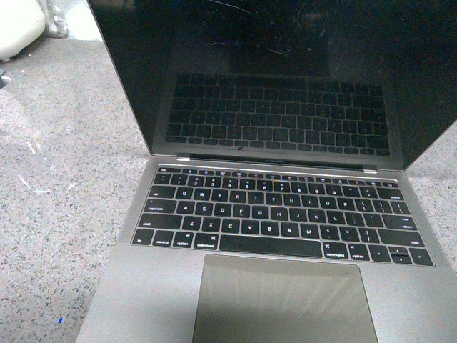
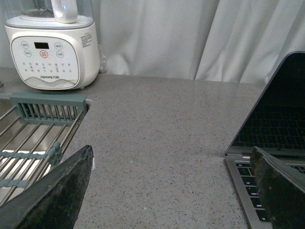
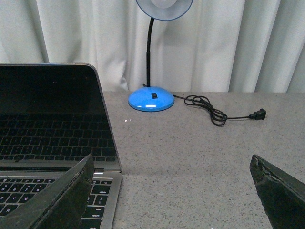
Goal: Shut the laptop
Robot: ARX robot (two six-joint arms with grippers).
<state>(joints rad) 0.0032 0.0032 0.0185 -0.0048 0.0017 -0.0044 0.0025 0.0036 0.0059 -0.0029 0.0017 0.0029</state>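
Laptop (image 1: 285, 214) stands open, grey counter (image 2: 157, 133) beside each side edge; both arms' jaws wide, empty.

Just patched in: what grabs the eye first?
The open laptop fills the front view, its screen dark. The right wrist view shows a blue desk lamp by the curtain, plug loose on the counter; the left wrist view, a white appliance behind a wire rack.

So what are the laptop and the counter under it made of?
The laptop body looks like matte grey metal, probably aluminium: even, soft sheen. Its screen is glossy, likely glass, since it mirrors the keys. The counter seems speckled stone or composite; I cannot tell which.
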